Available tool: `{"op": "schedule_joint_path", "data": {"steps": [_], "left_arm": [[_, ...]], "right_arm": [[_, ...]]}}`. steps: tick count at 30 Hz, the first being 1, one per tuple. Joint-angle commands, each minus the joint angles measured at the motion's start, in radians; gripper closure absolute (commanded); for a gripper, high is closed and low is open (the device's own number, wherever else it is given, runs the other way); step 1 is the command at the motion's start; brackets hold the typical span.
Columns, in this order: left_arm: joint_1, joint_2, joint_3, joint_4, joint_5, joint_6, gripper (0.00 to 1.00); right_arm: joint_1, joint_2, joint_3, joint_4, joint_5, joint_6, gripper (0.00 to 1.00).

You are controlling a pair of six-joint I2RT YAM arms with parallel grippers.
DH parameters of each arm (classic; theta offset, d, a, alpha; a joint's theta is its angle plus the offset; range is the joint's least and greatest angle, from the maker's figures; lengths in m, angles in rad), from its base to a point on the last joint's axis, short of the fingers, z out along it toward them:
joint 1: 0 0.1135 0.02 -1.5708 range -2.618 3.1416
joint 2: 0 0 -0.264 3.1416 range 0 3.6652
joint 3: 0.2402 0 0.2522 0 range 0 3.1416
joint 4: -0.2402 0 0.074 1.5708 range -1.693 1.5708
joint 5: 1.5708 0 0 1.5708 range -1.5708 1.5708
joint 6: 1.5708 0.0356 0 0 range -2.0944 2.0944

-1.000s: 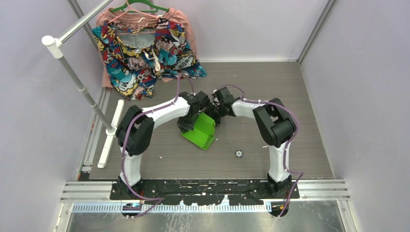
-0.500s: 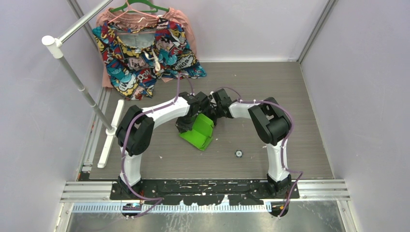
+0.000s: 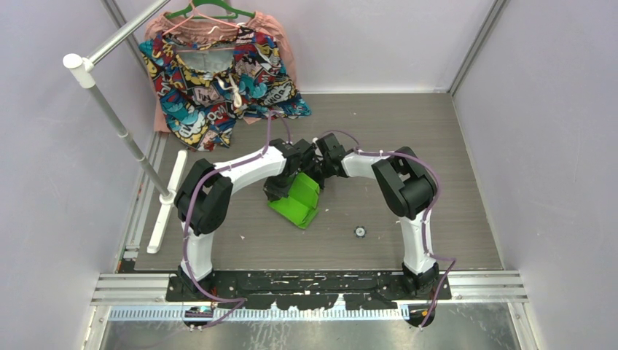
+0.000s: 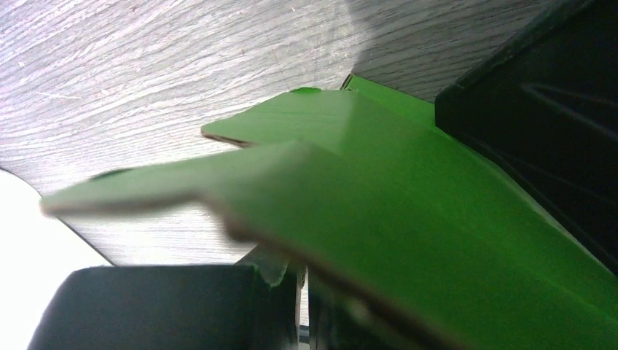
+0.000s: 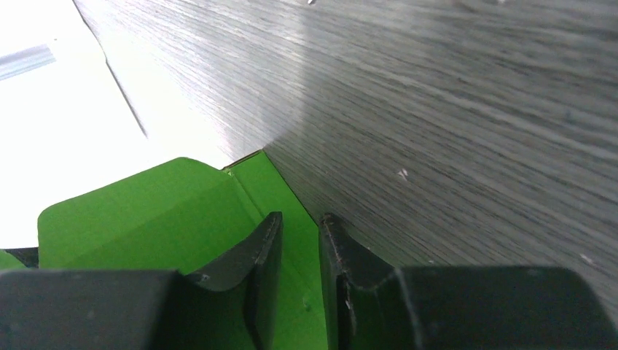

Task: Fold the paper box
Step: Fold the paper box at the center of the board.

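Note:
The paper box (image 3: 297, 200) is lime-green card, partly folded, and lies tilted on the grey table between the two arms. My left gripper (image 3: 278, 191) is at the box's left side. In the left wrist view its jaws (image 4: 302, 288) are shut, and a green panel (image 4: 408, 211) spreads out from them and hides the right finger. My right gripper (image 3: 315, 177) is at the box's far right corner. Its jaws (image 5: 299, 220) stand narrowly open, and a strip along the card's edge (image 5: 280, 193) shows between the fingertips.
A patterned garment (image 3: 218, 73) hangs on a pink hanger at the back left. A white rod stand (image 3: 109, 109) has its base bar (image 3: 166, 204) along the table's left edge. A small round black part (image 3: 359, 232) lies right of the box.
Both grippers and the paper box have shifted a little to the left. The right arm's wrist has drawn closer to the left one, and its jaws have narrowed slightly.

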Motion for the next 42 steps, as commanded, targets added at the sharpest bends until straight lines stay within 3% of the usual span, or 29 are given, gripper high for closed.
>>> {"op": "schedule_joint_path", "data": {"steps": [1,10,16,19,25,34,42], "left_arm": [[-0.011,0.031,0.002,0.176,0.032,-0.052,1.0],[-0.012,0.026,-0.01,0.182,0.009,-0.052,1.0],[-0.011,0.014,-0.047,0.207,-0.004,-0.054,1.0],[-0.01,0.01,-0.063,0.219,-0.015,-0.058,1.0],[-0.006,0.012,-0.081,0.238,-0.023,-0.066,1.0],[0.016,0.008,-0.075,0.227,-0.035,-0.089,1.0],[0.034,0.028,-0.056,0.2,-0.023,-0.124,1.0]], "right_arm": [[0.093,-0.004,0.054,-0.005,-0.125,-0.008,0.69],[0.083,0.001,0.027,0.016,-0.137,-0.004,0.69],[0.011,-0.038,-0.026,-0.004,-0.012,0.008,0.66],[-0.038,-0.077,-0.028,-0.076,0.101,-0.025,0.59],[-0.144,-0.188,-0.034,-0.183,0.314,-0.071,0.53],[-0.223,-0.426,-0.099,-0.291,0.591,-0.114,0.51],[-0.183,-0.641,-0.291,-0.259,0.582,-0.061,0.6]]}}
